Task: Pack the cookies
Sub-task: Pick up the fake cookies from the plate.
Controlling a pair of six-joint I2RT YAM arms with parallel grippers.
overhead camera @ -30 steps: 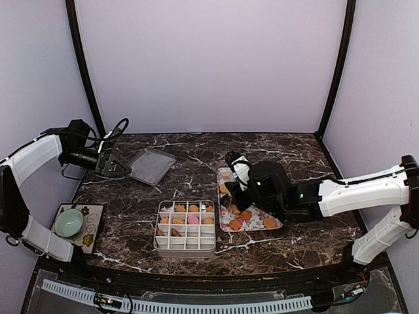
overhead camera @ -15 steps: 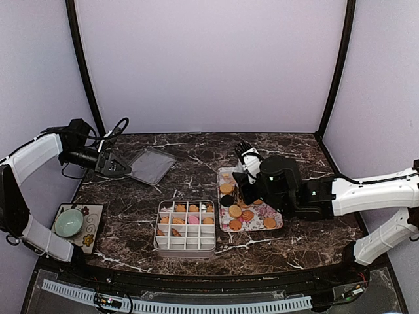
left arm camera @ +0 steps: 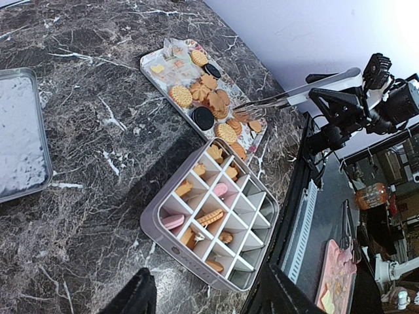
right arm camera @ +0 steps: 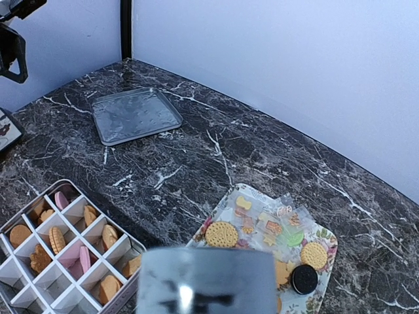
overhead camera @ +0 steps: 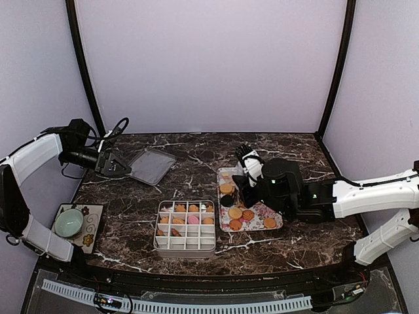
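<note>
Marble table [overhead camera: 196,163]: cookies [overhead camera: 236,212] in divided box [overhead camera: 185,248], floral tray [overhead camera: 224,173].

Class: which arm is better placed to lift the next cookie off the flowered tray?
Right: the right gripper holds the tongs over the cookies on the tray; the left gripper hangs far off beside the lid.

The cookies [left arm camera: 181,96] are shown on a flowered tray [left arm camera: 149,70] and in several cells of a divided box [left arm camera: 190,258] just beside it on the tabletop [left arm camera: 91,176]. Over the tray, metal tongs [left arm camera: 288,98] are held.
</note>
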